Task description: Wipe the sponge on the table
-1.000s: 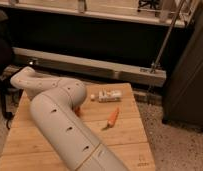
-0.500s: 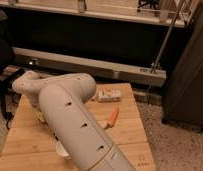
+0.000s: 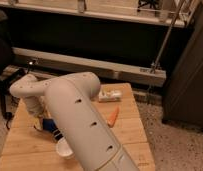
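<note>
The light wooden table (image 3: 132, 137) fills the lower part of the camera view. My white arm reaches from the bottom middle up to the left, then bends down over the table's left side. The gripper (image 3: 43, 125) hangs low there, mostly hidden behind the arm's forearm. A bit of bright blue, the sponge (image 3: 50, 123), shows right at the gripper, just above the table top. Whether the sponge touches the wood is hidden from here.
A white bowl (image 3: 63, 148) sits just below the gripper, partly behind the arm. An orange carrot (image 3: 112, 116) lies right of the arm, and a white packet (image 3: 110, 95) rests near the far edge. Dark shelving and a metal rail stand behind the table.
The arm has swung to the right and nearer to the camera, and its elbow has risen. The gripper has moved over the table's left side, and the blue sponge and white bowl now show.
</note>
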`<act>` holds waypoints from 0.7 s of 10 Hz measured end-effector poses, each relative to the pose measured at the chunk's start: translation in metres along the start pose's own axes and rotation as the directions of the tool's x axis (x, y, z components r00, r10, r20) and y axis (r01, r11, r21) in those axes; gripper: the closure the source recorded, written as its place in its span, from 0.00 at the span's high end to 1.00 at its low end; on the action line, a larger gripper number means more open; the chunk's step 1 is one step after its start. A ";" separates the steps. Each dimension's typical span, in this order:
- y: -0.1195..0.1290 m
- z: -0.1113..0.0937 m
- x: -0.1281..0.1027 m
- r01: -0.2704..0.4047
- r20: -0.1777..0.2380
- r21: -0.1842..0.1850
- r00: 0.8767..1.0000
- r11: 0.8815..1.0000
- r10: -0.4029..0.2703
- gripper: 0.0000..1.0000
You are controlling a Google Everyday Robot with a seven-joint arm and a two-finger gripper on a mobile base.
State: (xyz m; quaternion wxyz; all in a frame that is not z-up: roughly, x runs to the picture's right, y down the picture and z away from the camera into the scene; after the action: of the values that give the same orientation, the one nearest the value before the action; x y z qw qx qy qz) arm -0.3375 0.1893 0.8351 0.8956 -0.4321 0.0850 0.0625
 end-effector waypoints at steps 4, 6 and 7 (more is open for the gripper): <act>0.024 0.000 -0.019 0.088 0.001 -0.001 0.996 0.996 -0.088 0.28; 0.036 0.001 -0.033 0.136 0.000 -0.002 0.991 0.991 -0.136 0.28; 0.041 0.001 -0.041 0.159 0.000 -0.002 0.987 0.987 -0.159 0.28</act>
State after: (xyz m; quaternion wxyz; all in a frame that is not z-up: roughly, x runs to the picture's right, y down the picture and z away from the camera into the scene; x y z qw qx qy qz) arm -0.3853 0.2141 0.8126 0.8973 -0.4384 0.0505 -0.0090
